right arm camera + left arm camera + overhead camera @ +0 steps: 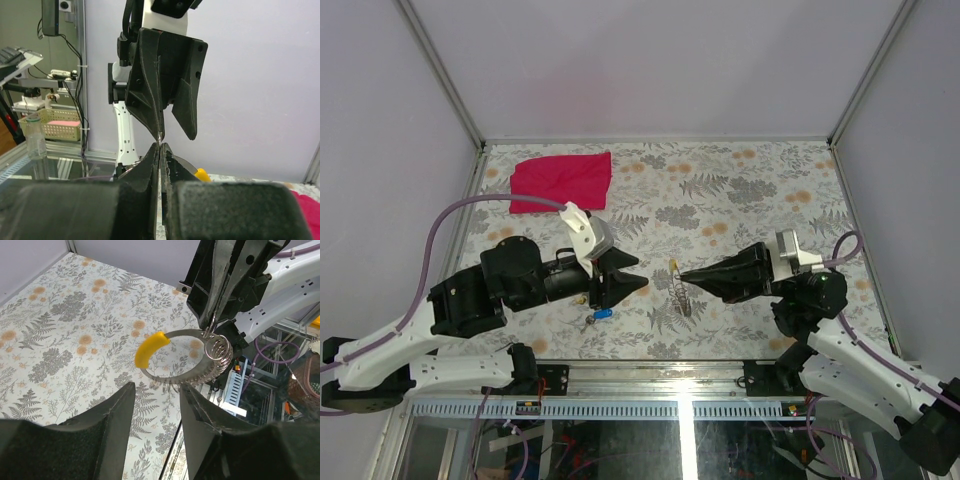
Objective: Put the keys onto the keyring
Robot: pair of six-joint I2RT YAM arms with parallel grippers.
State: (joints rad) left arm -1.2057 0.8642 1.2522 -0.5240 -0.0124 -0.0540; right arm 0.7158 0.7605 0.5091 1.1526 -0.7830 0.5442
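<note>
**A:** Why is the keyring (167, 379) up in the air and not lying flat?

**B:** The right gripper (684, 272) has its fingers clenched on the top of the ring. The loop hangs just below its tips with the chain (220, 349) coiled at the same pinch point. Hanging like that leaves the wire clear on every side, which I take to be the reason for lifting it.

**A:** And the yellow piece (151, 348)?

**B:** It is a curved sleeve on the ring's rim, on the side away from the right fingers. It covers a stretch of the wire, and no key is on the ring.

**A:** What about the left gripper (156, 390)?

**B:** Its fingers are spread with nothing between them. The ring hangs just beyond its tips, apart from both pads. The two grippers point tip to tip, so either one could reach the ring.

**A:** So why is it empty?

**B:** My guess is that it is free to fetch a key. A blue key (604, 313) lies on the table (740, 200) just under its fingers, with something small beside it that I cannot make out.

**A:** And the red cloth (562, 180)?

**B:** It lies well behind the left fingers and plays no part here.

**A:** What is the risk?

**B:** The ring is thin and pinched at one spot, so a push from a key could swing it.
</note>
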